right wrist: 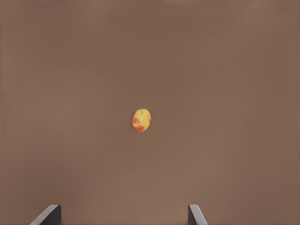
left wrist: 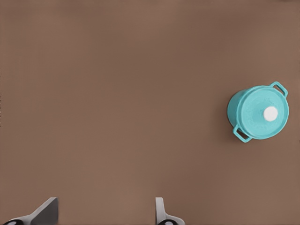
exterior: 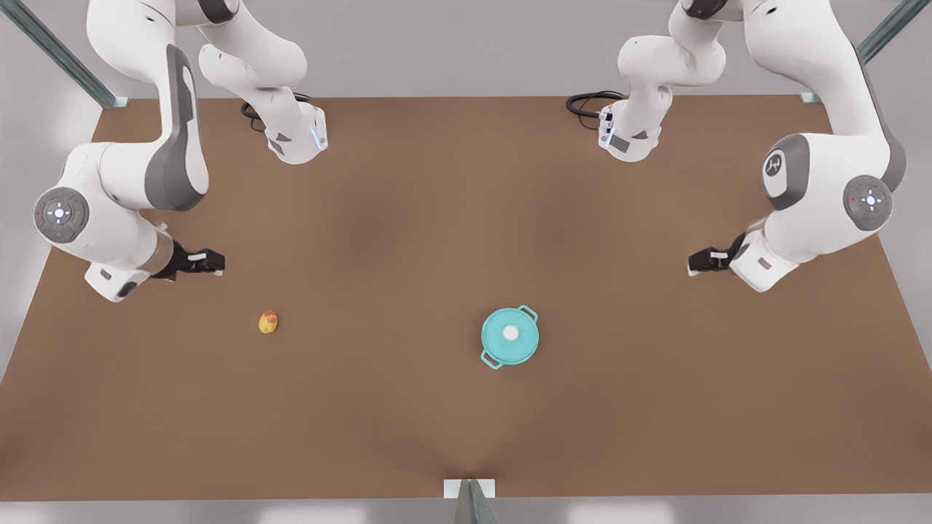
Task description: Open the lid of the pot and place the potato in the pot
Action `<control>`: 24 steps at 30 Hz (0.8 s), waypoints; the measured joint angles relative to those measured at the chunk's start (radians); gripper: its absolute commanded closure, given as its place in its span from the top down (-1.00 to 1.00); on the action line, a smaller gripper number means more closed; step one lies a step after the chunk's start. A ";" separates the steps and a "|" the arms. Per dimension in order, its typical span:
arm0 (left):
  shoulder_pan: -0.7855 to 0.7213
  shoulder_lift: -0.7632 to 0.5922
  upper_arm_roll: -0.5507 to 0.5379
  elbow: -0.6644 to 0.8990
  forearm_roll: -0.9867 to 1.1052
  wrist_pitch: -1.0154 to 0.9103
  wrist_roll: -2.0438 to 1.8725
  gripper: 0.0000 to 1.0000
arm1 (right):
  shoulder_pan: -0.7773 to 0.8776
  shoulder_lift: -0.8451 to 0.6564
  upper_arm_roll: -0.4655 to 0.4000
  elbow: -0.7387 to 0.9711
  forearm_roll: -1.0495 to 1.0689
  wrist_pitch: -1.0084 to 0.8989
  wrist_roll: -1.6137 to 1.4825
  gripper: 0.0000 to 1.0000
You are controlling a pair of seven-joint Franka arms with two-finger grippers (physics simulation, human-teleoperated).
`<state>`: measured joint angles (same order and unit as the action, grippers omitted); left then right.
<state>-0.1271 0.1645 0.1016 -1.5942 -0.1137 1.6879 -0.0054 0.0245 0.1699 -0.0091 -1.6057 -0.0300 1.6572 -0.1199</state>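
Nothing is done yet: the pot lid [exterior: 510,333] sits on the pot [exterior: 489,356], and the potato [exterior: 269,322] lies on the table [exterior: 408,218], well apart. The right hand [exterior: 211,263] hangs near the potato, the left hand [exterior: 697,262] nearer the pot; both are spread wide, empty.

Brown table [exterior: 466,218], flat and matte, spanning nearly the whole front view. Grey metal frame struts: one diagonal at 10 o'clock [exterior: 62,58], one at 2 o'clock [exterior: 881,33], one short post at 6 o'clock [exterior: 471,502] on the table's near edge. Coiled black cables at 11 o'clock [exterior: 255,116] and 1 o'clock [exterior: 590,102]. Pale grey floor [exterior: 451,44] beyond.
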 measured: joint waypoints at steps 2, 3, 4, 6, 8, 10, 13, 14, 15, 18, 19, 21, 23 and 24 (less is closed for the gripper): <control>-0.004 0.002 -0.007 0.002 0.000 0.044 -0.001 1.00 | 0.016 0.004 0.001 -0.001 -0.004 0.027 -0.008 1.00; -0.009 0.011 -0.009 0.003 0.004 0.062 -0.001 1.00 | 0.028 0.007 0.001 -0.001 -0.005 0.038 -0.011 1.00; -0.016 0.019 -0.012 0.003 0.014 0.077 -0.001 1.00 | 0.040 0.012 0.001 -0.001 -0.006 0.047 -0.013 1.00; -0.027 0.028 -0.016 0.003 0.031 0.101 0.000 1.00 | 0.064 0.029 0.001 -0.002 -0.007 0.050 -0.013 1.00; -0.027 0.032 -0.033 0.003 0.041 0.118 -0.001 1.00 | 0.083 0.040 0.000 -0.002 -0.007 0.054 -0.011 1.00; -0.034 0.038 -0.040 0.003 0.047 0.134 -0.002 1.00 | 0.082 0.054 0.000 0.001 -0.004 0.064 -0.007 1.00; -0.160 0.108 -0.043 0.042 0.069 0.156 -0.036 1.00 | 0.081 0.112 -0.001 0.009 0.000 0.089 0.000 1.00; -0.227 0.144 -0.044 0.055 0.076 0.161 -0.056 1.00 | 0.081 0.131 -0.002 0.010 0.001 0.098 0.008 1.00; -0.275 0.174 -0.045 0.061 0.081 0.165 -0.077 1.00 | 0.083 0.151 -0.002 0.010 0.002 0.107 0.015 1.00; -0.355 0.296 -0.045 0.085 0.089 0.206 -0.152 1.00 | 0.087 0.200 -0.001 0.004 0.003 0.138 0.036 1.00; -0.380 0.355 -0.045 0.128 0.091 0.228 -0.183 1.00 | 0.087 0.210 0.000 -0.008 0.002 0.155 0.042 1.00; -0.409 0.427 -0.045 0.176 0.094 0.266 -0.242 1.00 | 0.086 0.217 -0.002 -0.065 0.000 0.206 0.054 1.00; -0.431 0.464 -0.045 0.189 0.097 0.300 -0.297 1.00 | 0.083 0.192 -0.005 -0.153 -0.001 0.266 0.065 1.00; -0.440 0.480 -0.045 0.191 0.098 0.318 -0.324 1.00 | 0.083 0.183 -0.006 -0.184 -0.001 0.296 0.070 1.00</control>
<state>-0.5669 0.6446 0.0566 -1.4034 -0.0156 2.0063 -0.3293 0.1075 0.3532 -0.0147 -1.7897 -0.0308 1.9537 -0.0500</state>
